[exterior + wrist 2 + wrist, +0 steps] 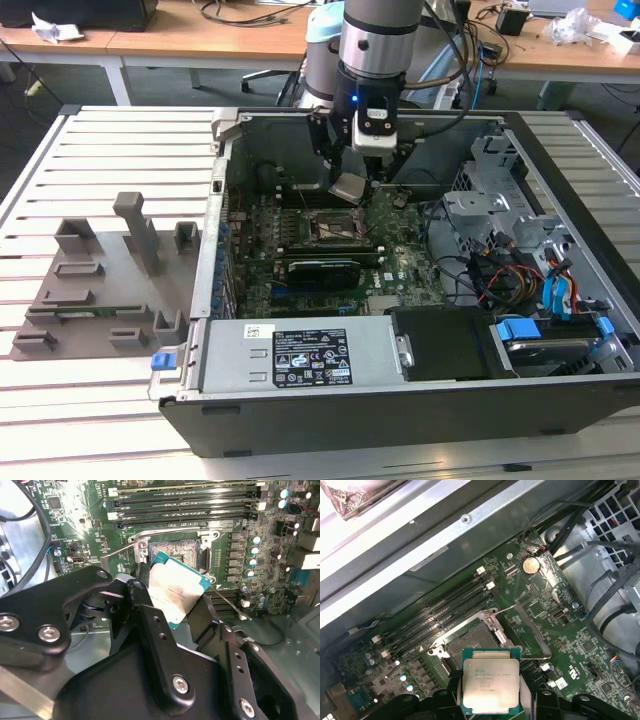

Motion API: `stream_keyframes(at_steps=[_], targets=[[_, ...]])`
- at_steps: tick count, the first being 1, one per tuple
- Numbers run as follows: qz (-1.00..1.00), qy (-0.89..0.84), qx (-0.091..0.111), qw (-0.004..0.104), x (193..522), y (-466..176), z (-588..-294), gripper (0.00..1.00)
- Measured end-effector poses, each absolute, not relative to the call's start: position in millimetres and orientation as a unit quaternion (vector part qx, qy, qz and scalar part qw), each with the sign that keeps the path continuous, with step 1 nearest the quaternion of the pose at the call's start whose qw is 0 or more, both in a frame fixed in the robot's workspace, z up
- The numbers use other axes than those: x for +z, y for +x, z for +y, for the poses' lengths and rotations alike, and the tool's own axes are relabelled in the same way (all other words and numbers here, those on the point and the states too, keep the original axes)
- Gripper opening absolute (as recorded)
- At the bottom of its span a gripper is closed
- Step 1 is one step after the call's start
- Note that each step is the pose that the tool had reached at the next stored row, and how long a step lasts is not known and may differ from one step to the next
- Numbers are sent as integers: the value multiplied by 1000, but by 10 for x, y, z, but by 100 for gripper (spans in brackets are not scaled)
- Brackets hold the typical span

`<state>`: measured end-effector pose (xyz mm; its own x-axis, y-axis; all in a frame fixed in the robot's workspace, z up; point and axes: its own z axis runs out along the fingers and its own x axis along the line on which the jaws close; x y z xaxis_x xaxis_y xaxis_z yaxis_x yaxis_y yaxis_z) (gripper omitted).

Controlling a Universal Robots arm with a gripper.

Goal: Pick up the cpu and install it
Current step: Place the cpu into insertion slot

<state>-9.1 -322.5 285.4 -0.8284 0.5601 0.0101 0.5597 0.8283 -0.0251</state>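
The cpu is a flat square chip with a silver top and a green rim. My gripper is shut on it, black fingers pressing its two opposite edges. It hangs tilted a short way above the open dark socket on the green motherboard inside the opened computer case. The socket's metal load frame and lever stand open beside it.
Memory slots run next to the socket. A power supply lies along the case's near side, with drive bays and cables at the exterior view's right. Grey fixture blocks stand on the slatted table at the exterior view's left.
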Motion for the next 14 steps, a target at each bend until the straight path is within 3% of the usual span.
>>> stream_keyframes(at_steps=[14], targets=[[-939,-344,10,9,2853,-91,-3225,55]])
